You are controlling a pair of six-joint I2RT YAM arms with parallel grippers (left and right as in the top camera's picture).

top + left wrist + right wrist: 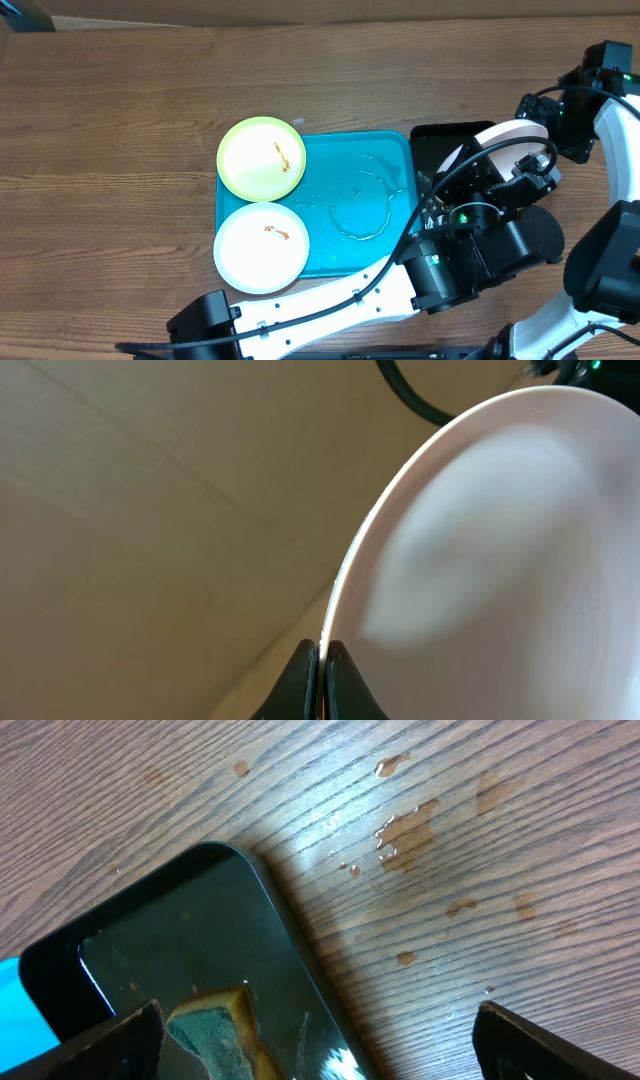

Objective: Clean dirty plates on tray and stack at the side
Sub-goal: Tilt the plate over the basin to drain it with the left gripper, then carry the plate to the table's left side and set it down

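Note:
The turquoise tray (370,160) lies mid-table. On its left side rest two dirty plates: a yellow-green plate (262,158) and a white plate (262,248), each with an orange-brown smear. A third white plate (503,138) is held on edge in the air over the black tray, and it fills the left wrist view as a white plate (500,560). My left gripper (323,660) is shut on its rim. My right gripper (320,1055) stands wide open above the table and the black tray's corner, with nothing between its fingers.
The black tray (200,920) holds a green and yellow sponge (215,1030) and sits right of the turquoise tray, also seen as the black tray (440,140). Water drops (405,830) lie on the wooden table beside it. Both arms crowd the right side.

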